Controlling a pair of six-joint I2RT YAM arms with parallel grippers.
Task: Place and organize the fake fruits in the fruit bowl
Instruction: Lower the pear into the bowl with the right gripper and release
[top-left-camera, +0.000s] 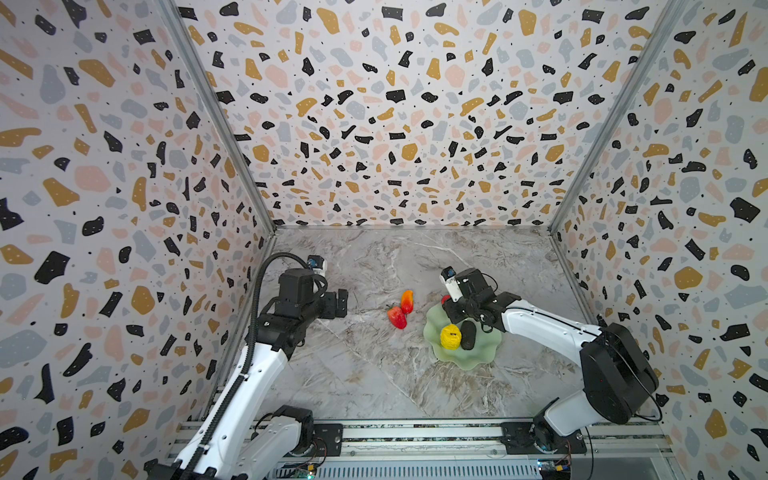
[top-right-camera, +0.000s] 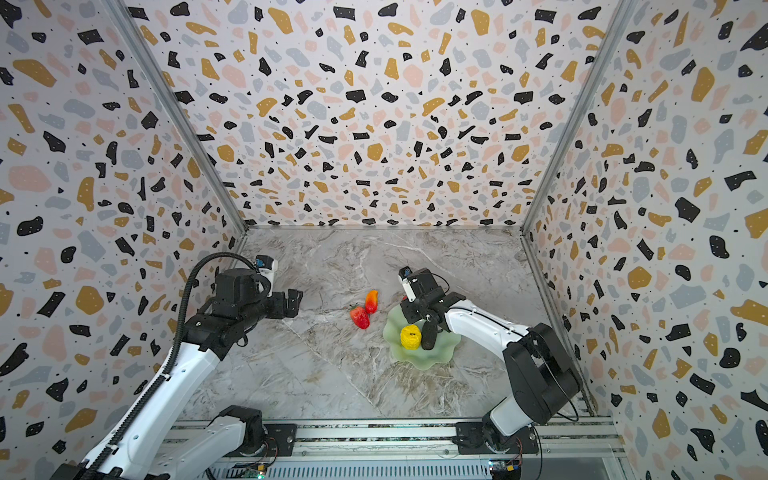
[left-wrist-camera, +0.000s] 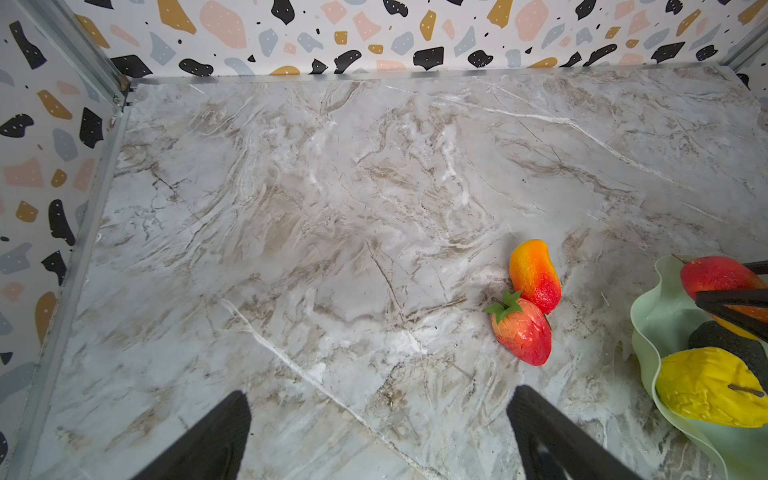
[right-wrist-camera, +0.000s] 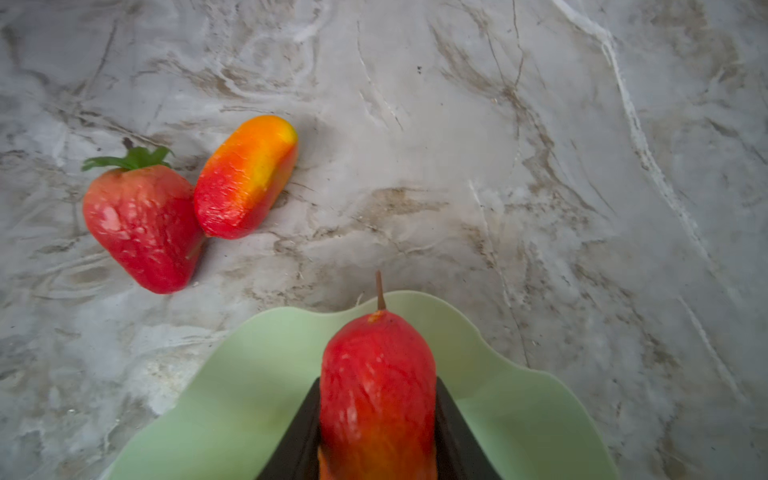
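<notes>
Right jaws clench a stemmed red-orange fruit over the wavy rim of the mint bowl; left jaws gape above bare marble bench.

Top views: illumination bright, even and diffuse; its direction could not be determined. Only faint, soft shadows were noted on the marble tabletop, at the near edge of the fruit bowl and beside the strawberry. Wide-angle stretch was recorded: terrazzo blotches on the walls are enlarged towards the frame edges.

Left wrist view: bright and sharp; a mild sheen was seen along the bowl rim.

Right wrist view: dimmer, with darkened corners. The red-orange fruit nearest the lens is rendered soft and out of focus. Small white highlights were noted on the strawberry; a soft shadow lies beside it.
</notes>
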